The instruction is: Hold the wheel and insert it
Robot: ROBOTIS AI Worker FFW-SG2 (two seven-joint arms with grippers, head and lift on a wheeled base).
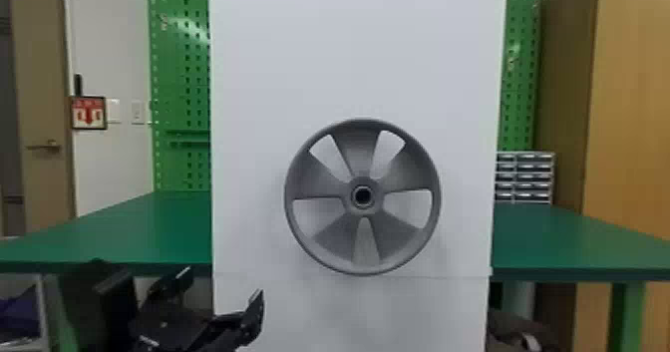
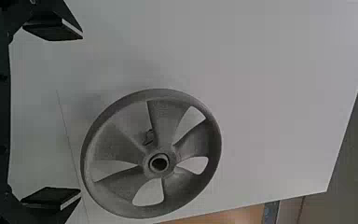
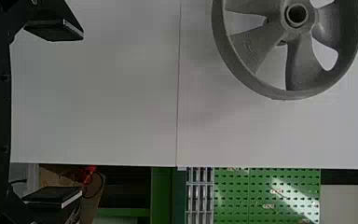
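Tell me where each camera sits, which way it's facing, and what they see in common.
Head view: on the robot's head, facing forward and down at the wheel, panel and table; the left gripper shows low on the left.
Left wrist view: on the left wrist, facing the wheel and panel past its own open fingers.
Right wrist view: on the right wrist, facing the panel and part of the wheel, between the right gripper's open fingers.
Shared: head and right wrist views both catch the drawers.

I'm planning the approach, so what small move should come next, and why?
Probably raise the left tool toward the wheel: its fingers stand open and empty, and in the head view it sits lower and left of the wheel.
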